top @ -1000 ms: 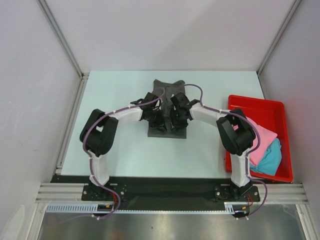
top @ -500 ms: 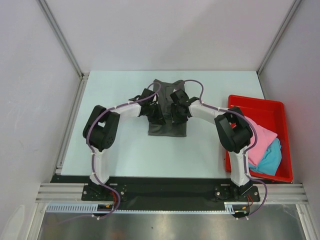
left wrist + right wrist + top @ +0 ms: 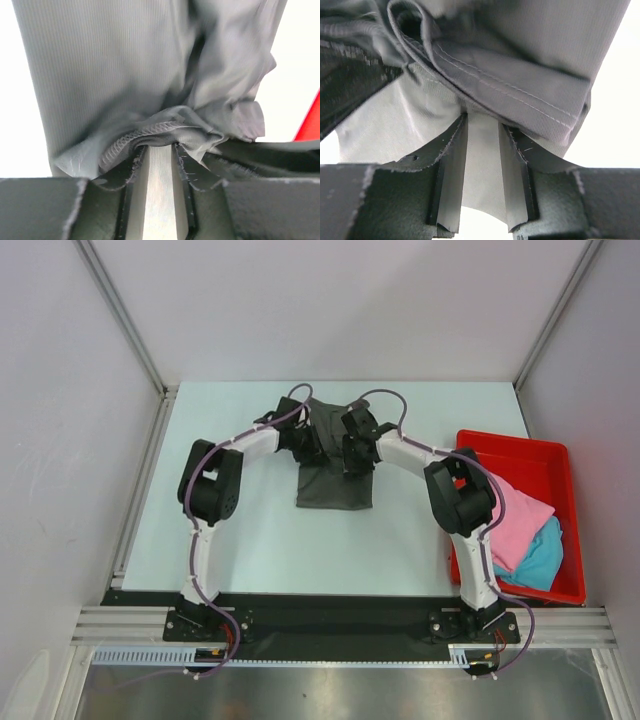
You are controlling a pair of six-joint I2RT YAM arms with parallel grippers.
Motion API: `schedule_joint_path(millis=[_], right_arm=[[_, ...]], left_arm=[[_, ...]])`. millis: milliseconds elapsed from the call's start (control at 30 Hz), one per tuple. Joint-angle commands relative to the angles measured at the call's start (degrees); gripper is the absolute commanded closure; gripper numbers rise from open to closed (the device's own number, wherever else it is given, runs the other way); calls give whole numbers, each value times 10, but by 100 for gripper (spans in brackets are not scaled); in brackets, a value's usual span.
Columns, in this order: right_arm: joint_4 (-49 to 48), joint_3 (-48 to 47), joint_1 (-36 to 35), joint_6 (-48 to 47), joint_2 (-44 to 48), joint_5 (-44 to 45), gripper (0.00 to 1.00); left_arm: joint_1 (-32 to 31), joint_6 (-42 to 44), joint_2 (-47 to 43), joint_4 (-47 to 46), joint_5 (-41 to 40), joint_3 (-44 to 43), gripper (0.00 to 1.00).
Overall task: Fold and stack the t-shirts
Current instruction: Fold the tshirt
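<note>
To your right, a red plastic tray [image 3: 522, 456] sits at the right side of the pale mint table [image 3: 330, 550]. White enclosure walls [image 3: 330, 310] with aluminium posts [image 3: 120, 315] surround the table, and an aluminium rail [image 3: 340, 625] runs along its near edge. The red sliver [image 3: 311, 117] in your left wrist view is probably that tray.

Each arm is built of white tube links joined by bulky black joint housings: the left arm [image 3: 200, 555] at lower left of the overhead view, the right arm [image 3: 480, 575] at lower right. A thin purple cable [image 3: 184, 510] loops along the outside of each arm, held on by small white ties. Both arms stand on black base plates [image 3: 200, 625]. In the wrist views the left gripper [image 3: 155, 165] and right gripper [image 3: 482, 150] show matt black, wedge-shaped fingers [image 3: 450, 165] with fuzzy, fraying pad edges.
</note>
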State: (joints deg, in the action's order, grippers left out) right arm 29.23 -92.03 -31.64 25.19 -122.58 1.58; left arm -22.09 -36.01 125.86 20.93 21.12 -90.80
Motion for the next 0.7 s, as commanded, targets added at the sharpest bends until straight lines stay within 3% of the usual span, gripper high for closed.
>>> schedule_joint_path(millis=[0,233,500,667], right_arm=[[8,-55,4,-10,-22,16,64],[52,-187,30,-15,-92,39,62],[107,-363,62,-89,-147,64,58],[137,-304,60,-98,-79,14,55]], left_arm=[[15,10,16,-11,21,-67,70],[19,25,18,34,-18,-149,62],[20,55,-48,48,-25,-112,57],[14,54,-85,14,11,-35,57]])
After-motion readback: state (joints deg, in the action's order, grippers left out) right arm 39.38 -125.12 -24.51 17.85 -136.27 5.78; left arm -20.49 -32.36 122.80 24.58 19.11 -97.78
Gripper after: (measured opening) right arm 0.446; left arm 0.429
